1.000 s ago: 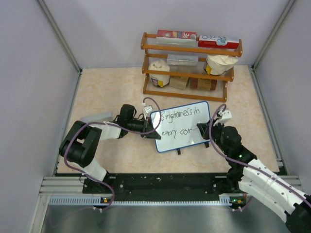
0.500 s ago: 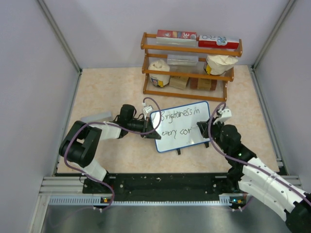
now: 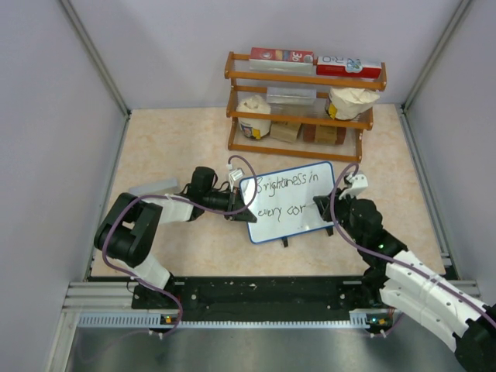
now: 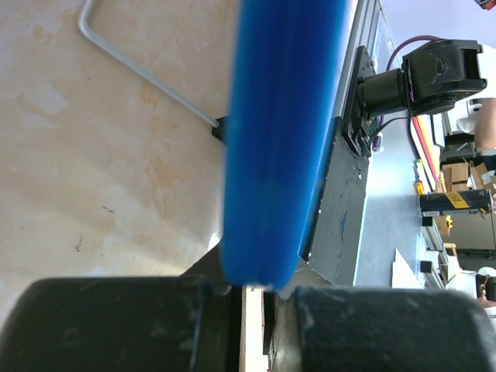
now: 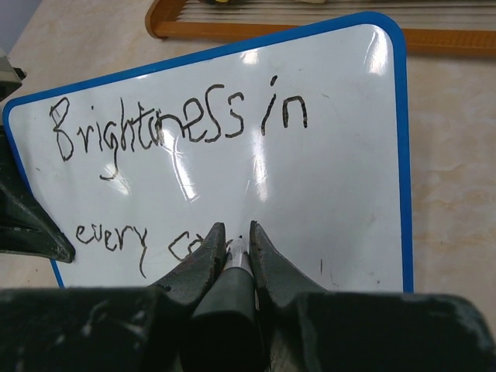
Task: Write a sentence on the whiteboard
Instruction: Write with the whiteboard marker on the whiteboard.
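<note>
The whiteboard [image 3: 308, 221] stands tilted in the middle of the table, its blue rim [image 4: 283, 139] filling the left wrist view. My left gripper [image 3: 235, 203] [image 4: 260, 293] is shut on its left edge. The sentence [image 3: 285, 186] [image 5: 178, 128] reads "Brightness in" on the upper line and "every co..." [image 5: 112, 239] below, in black. My right gripper [image 3: 322, 204] [image 5: 235, 231] is shut on a black marker [image 5: 231, 291]. The marker's tip touches the board just right of the last letters and hides the end of that word.
A wooden rack [image 3: 301, 79] with boxes and bags stands behind the board. A grey flat object [image 3: 159, 186] lies by the left arm. A thin metal rod [image 4: 139, 71] rests on the table behind the board. Walls close in both sides.
The right arm has shifted very slightly at the board's right side with the marker still on the lower line. The left arm and board have not moved.
</note>
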